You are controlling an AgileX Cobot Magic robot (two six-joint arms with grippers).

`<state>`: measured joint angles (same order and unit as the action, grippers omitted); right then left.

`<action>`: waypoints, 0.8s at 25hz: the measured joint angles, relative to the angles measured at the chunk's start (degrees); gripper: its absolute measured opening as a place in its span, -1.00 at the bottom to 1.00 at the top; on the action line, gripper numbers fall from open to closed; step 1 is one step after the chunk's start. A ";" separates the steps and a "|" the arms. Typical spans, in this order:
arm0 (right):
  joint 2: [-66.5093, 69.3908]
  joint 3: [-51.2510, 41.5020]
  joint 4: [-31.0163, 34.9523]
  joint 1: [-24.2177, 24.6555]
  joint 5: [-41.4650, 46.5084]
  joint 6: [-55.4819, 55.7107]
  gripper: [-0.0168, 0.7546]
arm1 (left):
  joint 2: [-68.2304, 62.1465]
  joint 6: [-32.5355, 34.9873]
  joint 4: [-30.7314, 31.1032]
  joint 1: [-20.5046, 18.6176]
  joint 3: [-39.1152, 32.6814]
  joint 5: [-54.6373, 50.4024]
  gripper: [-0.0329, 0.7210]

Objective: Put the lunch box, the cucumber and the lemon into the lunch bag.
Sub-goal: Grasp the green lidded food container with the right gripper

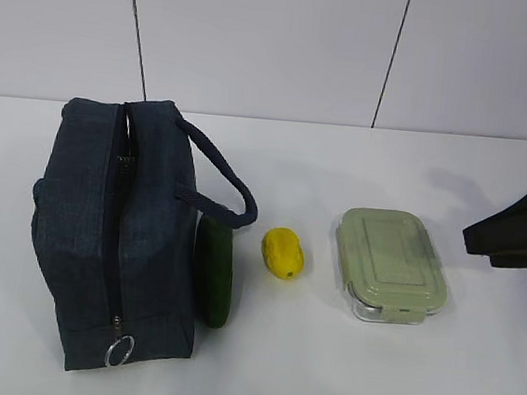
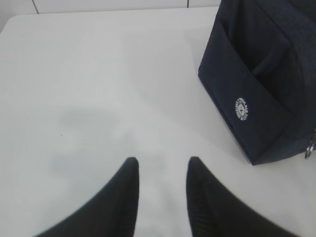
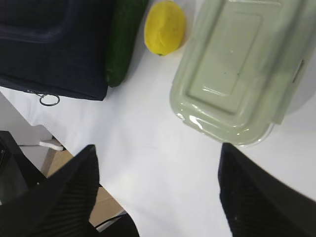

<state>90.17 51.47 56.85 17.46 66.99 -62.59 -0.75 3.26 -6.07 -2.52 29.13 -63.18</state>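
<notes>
The dark navy lunch bag (image 1: 120,230) stands at the left, its zipper line running along the top to a metal ring pull (image 1: 120,350) at the near end. The green cucumber (image 1: 214,277) lies against the bag's right side. To its right come the yellow lemon (image 1: 282,253) and then the lunch box (image 1: 390,264) with its sage-green lid. My right gripper (image 3: 158,153) hovers open and empty, short of the lunch box (image 3: 232,69); its tips (image 1: 479,244) show at the right edge. My left gripper (image 2: 162,165) is open and empty over bare table, left of the bag (image 2: 261,84).
The white table (image 1: 321,371) ends at a front edge (image 3: 74,148) just under my right gripper, with floor and dark equipment below it. A white panelled wall (image 1: 279,40) stands behind the table. The bag's cord handle (image 1: 228,180) arches over the cucumber.
</notes>
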 joint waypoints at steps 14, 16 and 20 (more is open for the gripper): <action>18.39 14.94 -0.01 0.00 0.25 -2.25 0.46 | 0.00 0.00 0.00 0.00 0.00 0.00 -0.29; 19.83 15.56 0.10 0.11 0.36 -2.25 0.46 | 0.00 0.00 0.00 0.00 0.00 0.00 -0.29; 24.15 15.77 1.65 0.49 0.36 -2.83 0.46 | 0.00 0.00 0.00 0.00 0.00 0.00 -0.29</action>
<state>114.33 67.24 58.50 17.95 67.35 -65.42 -0.75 3.26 -6.07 -2.52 29.13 -63.18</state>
